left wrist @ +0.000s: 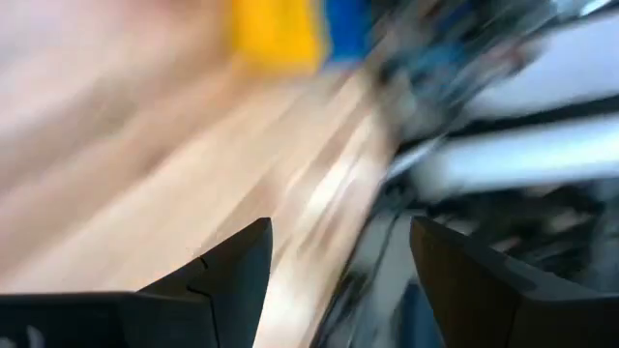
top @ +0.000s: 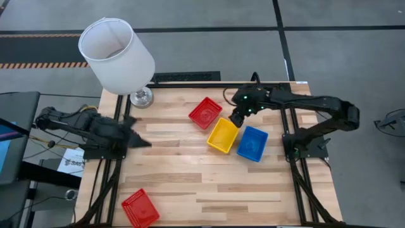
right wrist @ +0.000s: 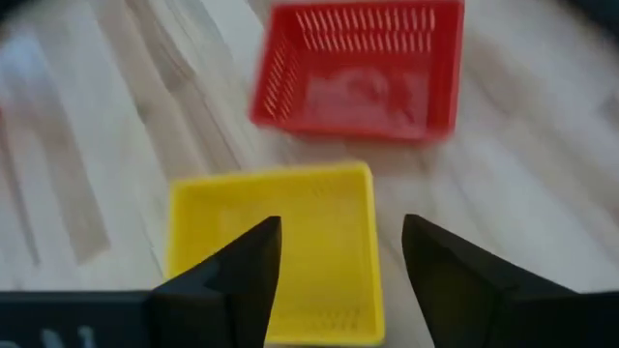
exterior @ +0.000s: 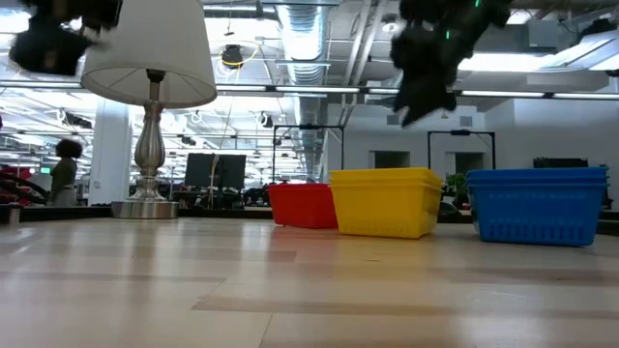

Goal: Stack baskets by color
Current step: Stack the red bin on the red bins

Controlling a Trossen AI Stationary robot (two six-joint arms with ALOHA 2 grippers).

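While three coloured piles sit close together near the middle of the table [top: 190, 183], one red basket [top: 140, 208] lies alone near the front-left corner, well apart from them, so the sorting looks nearly but not wholly done. Taking the table's centre as the dial in the overhead view, the red pile [top: 205, 113] lies at about twelve o'clock, the yellow pile [top: 223, 135] at about one, and the blue pile [top: 252, 143] at about three; the stray red basket sits near seven. From table height the yellow and blue piles stand taller than a single tray would, and the blue one shows layered rims, so I judge those two colours already stacked. How many trays the red pile holds cannot be told, but with one red still loose, that colour appears to be the one unfinished.

Hanging above the table, the right gripper [top: 236, 118] has its fingers partly open with nothing between them. Its own camera looks straight down on the yellow pile [right wrist: 276, 253], which lies below the open fingers and apart from them, with the red pile [right wrist: 356, 68] just beyond. In the overhead view the yellow pile sits at roughly seven o'clock from this gripper, just beside it.

Over at the left edge, near nine o'clock, the left gripper [top: 140, 142] moves with its fingers also parted and empty. The loose red basket lies at about six o'clock from it, and I judge it the nearer arm for that last pickup.
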